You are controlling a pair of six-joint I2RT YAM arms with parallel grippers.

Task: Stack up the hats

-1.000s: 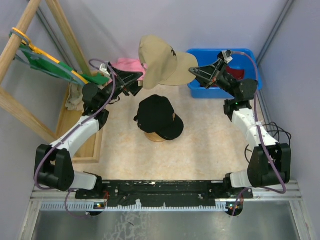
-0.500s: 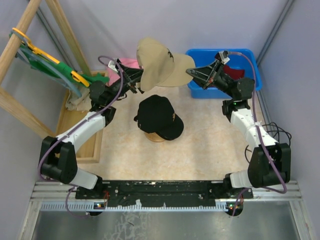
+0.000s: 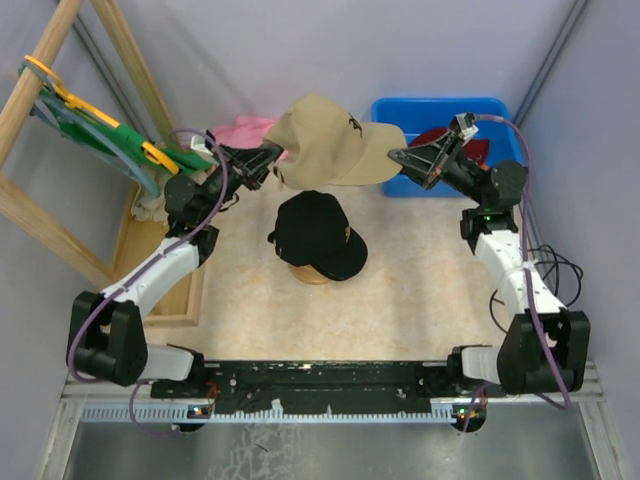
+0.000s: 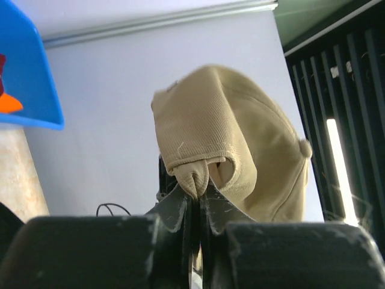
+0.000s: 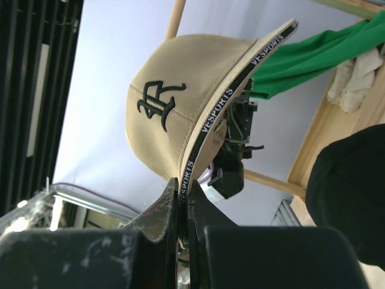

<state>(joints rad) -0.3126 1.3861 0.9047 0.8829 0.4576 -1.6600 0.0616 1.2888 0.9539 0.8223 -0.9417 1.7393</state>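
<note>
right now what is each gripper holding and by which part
Both hold the tan cap: left gripper pinches its rear edge, right gripper pinches its brim.

Tan cap (image 4: 240, 150) back strap pinched in closed left tool (image 4: 194, 208), blue bin (image 4: 27, 78) corner upper left

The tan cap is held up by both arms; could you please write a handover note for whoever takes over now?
Left end effector: shut on the back edge of the tan cap.
Right end effector: shut on its brim.
The cap hangs in the air between them, apart from the black cap. A red hat lies in the blue bin.
Done: tan cap lifted.
Left: set it on the black cap, then the rest.
</note>
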